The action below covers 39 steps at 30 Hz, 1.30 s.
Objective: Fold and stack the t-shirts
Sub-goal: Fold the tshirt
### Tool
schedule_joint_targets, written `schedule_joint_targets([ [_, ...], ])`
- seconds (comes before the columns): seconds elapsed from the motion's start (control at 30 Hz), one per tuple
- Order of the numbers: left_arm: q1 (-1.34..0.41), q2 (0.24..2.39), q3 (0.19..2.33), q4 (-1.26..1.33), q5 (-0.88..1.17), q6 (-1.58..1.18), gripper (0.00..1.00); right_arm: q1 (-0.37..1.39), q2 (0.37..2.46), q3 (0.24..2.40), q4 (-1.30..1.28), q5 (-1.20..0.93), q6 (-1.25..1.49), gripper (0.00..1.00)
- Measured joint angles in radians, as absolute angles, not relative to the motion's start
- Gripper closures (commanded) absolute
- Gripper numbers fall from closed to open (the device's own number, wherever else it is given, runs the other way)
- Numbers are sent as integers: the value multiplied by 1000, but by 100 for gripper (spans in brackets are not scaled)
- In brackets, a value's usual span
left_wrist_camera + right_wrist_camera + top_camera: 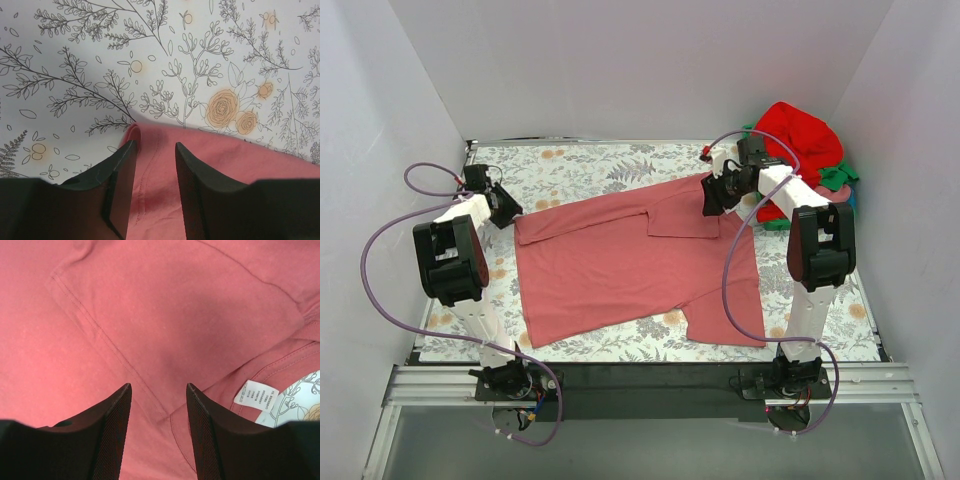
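Folding dusty rose-pink cotton t-shirt (620, 265): left tool (155, 145) open astride its corner, right tool (159, 387) open above its sleeve; best pinch hems squarely.

I see a lab test booth: plain white panels (620, 60) close in a floral tablecloth (590, 165), with an aluminium rail (430, 385) along the near edge.
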State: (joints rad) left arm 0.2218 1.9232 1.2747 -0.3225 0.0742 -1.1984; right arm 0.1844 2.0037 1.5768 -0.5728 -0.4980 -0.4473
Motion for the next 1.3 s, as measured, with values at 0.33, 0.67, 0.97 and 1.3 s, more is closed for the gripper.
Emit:
schedule_joint_targets([
  [0.33, 222, 1931, 1271, -336, 74, -1210, 92, 176, 2004, 1572, -568, -501, -444, 45],
  [0.67, 224, 1975, 1319, -353, 45, -1213, 100, 166, 2004, 1549, -565, -505, -444, 45],
  [0.97, 225, 2017, 1404, -364, 12, -1208, 95, 161, 2000, 1535, -551, -505, -444, 45],
  [1.3, 227, 2053, 1461, -406, -16, -1193, 55, 152, 1952, 1487, -548, -499, -457, 44],
])
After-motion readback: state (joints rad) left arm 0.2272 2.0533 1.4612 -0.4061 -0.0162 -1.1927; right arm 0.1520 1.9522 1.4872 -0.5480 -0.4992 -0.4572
